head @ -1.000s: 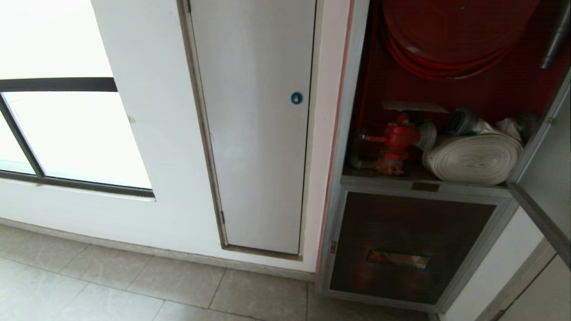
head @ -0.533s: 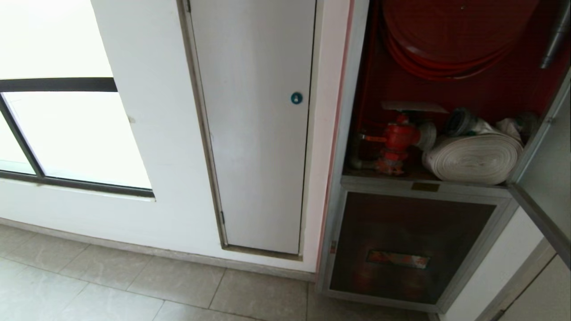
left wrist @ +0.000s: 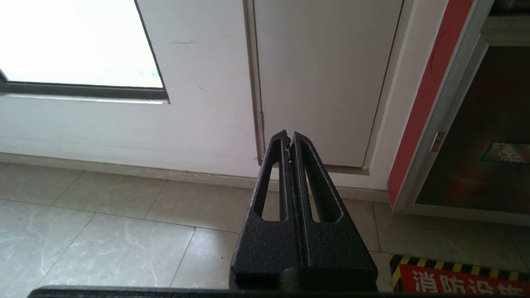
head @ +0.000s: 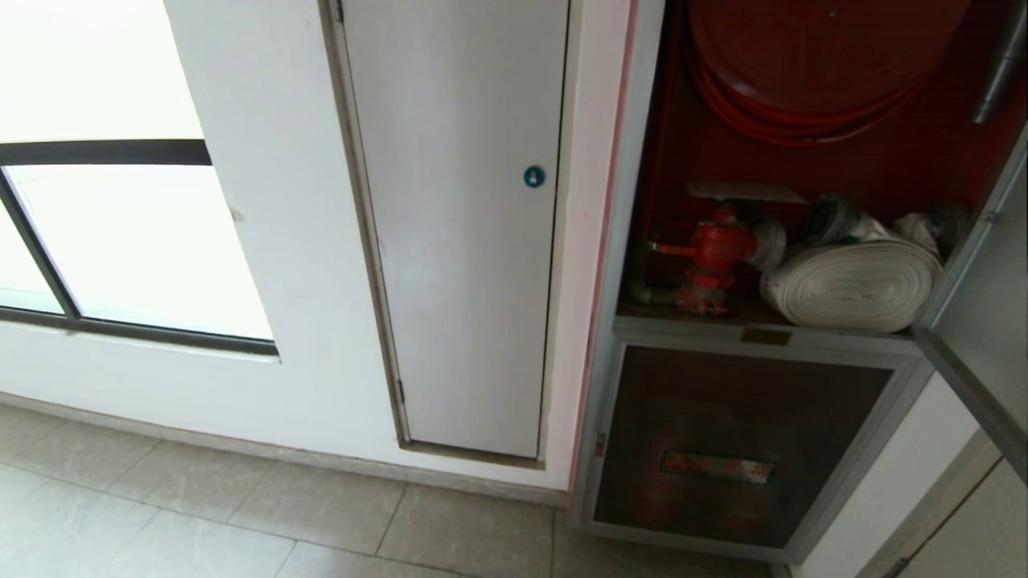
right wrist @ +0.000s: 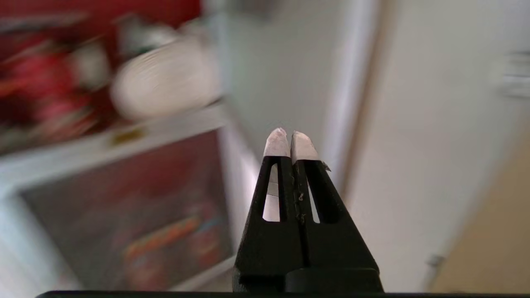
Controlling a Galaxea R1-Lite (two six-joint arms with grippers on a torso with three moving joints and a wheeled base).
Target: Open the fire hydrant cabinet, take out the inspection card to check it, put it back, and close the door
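While both claws are sitting pressed together and empty, touching nothing, the right claw (right wrist: 288,142) is pointing at the swung-out door (right wrist: 285,82) on the right of the fire hydrant cabinet (head: 630,241), and the left claw (left wrist: 288,138) is facing the grey-white panel (left wrist: 323,74) to the cabinet's left. The head view is showing the red hose reel (head: 803,72), red valve (head: 715,249) and white rolled hose (head: 851,285), with neither claw in it; no view is showing the inspection card.
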